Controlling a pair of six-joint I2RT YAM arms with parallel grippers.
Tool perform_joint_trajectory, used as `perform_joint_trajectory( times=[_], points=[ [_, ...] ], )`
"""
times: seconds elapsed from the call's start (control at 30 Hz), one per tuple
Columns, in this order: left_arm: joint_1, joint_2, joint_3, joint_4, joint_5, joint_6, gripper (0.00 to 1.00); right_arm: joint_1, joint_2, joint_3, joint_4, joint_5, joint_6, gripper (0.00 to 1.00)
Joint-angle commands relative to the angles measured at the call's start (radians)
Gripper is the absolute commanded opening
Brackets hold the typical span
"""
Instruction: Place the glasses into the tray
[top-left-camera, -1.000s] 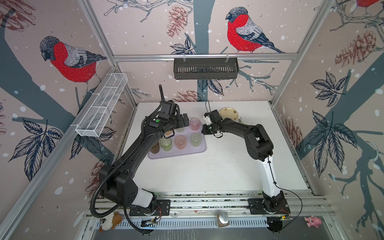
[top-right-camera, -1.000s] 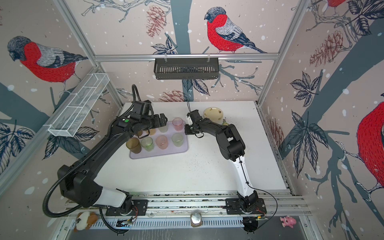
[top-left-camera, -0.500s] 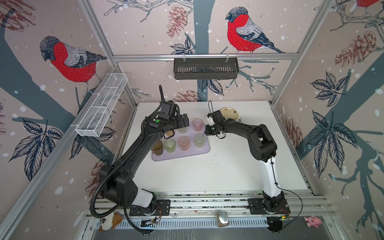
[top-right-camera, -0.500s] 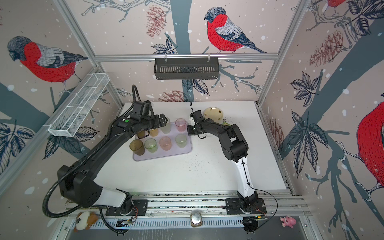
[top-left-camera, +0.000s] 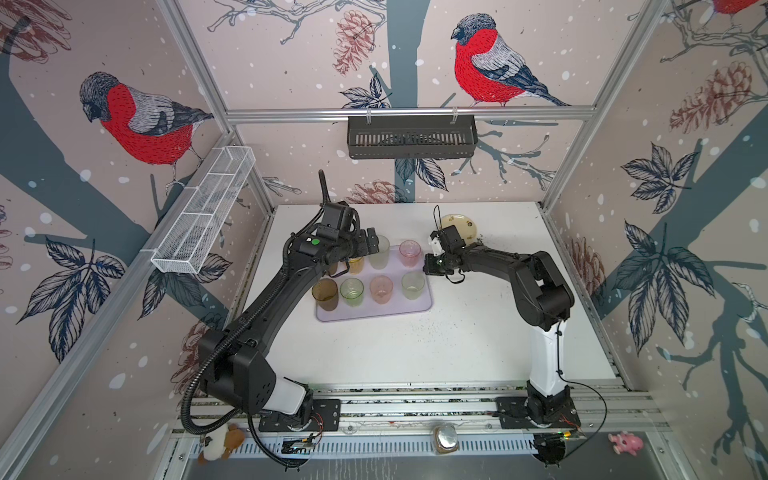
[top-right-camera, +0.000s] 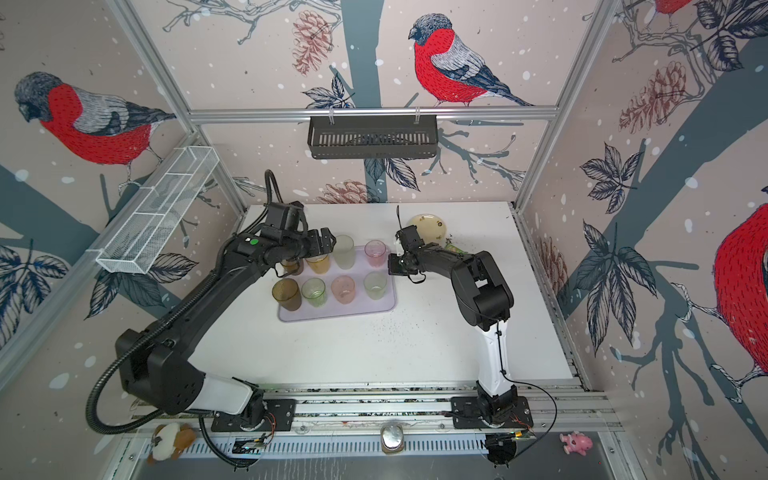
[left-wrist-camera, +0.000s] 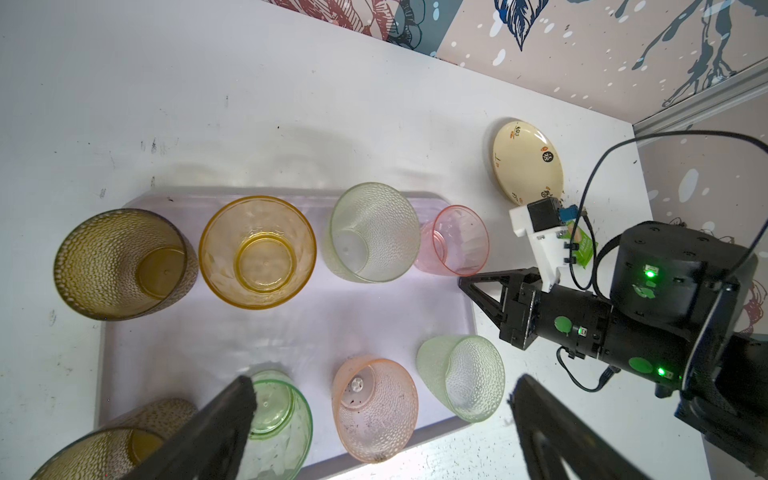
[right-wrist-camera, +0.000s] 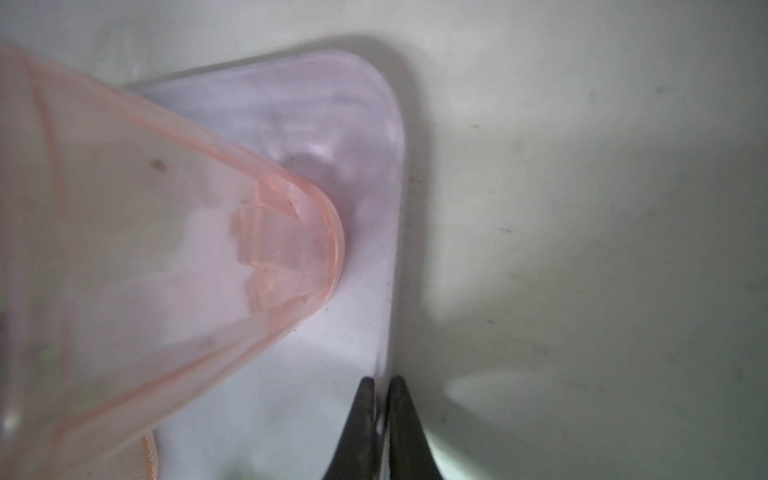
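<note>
The pale lilac tray (top-left-camera: 374, 314) (top-right-camera: 332, 312) lies at the table's middle left. Several glasses stand upright in it in two rows, among them a brown one (top-left-camera: 325, 294), a green one (top-left-camera: 352, 292), a pink one (top-left-camera: 381, 289) and an amber one (left-wrist-camera: 257, 253). My right gripper (top-left-camera: 428, 266) (right-wrist-camera: 381, 380) is shut on the tray's right rim (right-wrist-camera: 392, 208), just beside the back pink glass (right-wrist-camera: 166, 249). Above the tray's back row, my left gripper (top-left-camera: 374, 245) (left-wrist-camera: 380, 386) hangs open, holding nothing. The left arm covers part of the back-left brown glass.
A cream round plate (top-left-camera: 459, 224) lies behind the right gripper, with a small green packet (left-wrist-camera: 584, 249) beside it. A black slotted basket (top-left-camera: 411, 137) hangs on the back wall. A white wire basket (top-left-camera: 203, 216) sits on the left rail. Dark crumbs dot the table to the tray's right.
The tray with its glasses has slid to the right, with the right gripper shut on its rim. The left arm has stayed in place, open.
</note>
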Motion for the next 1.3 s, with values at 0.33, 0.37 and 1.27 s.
perform_joint_trajectory(
  times=[0.33,0.37,1.27],
  points=[
    [0.002,0.037,0.033,0.061,0.043,0.000,0.97,-0.071,-0.144,-0.201,0.072,0.038,0.032,0.11],
    [0.002,0.040,0.036,0.061,0.046,-0.001,0.97,-0.078,-0.154,-0.213,0.076,0.040,0.028,0.11],
    [0.002,0.051,0.049,0.061,0.059,0.006,0.97,-0.144,-0.195,-0.253,0.063,0.074,-0.037,0.14]
  ],
)
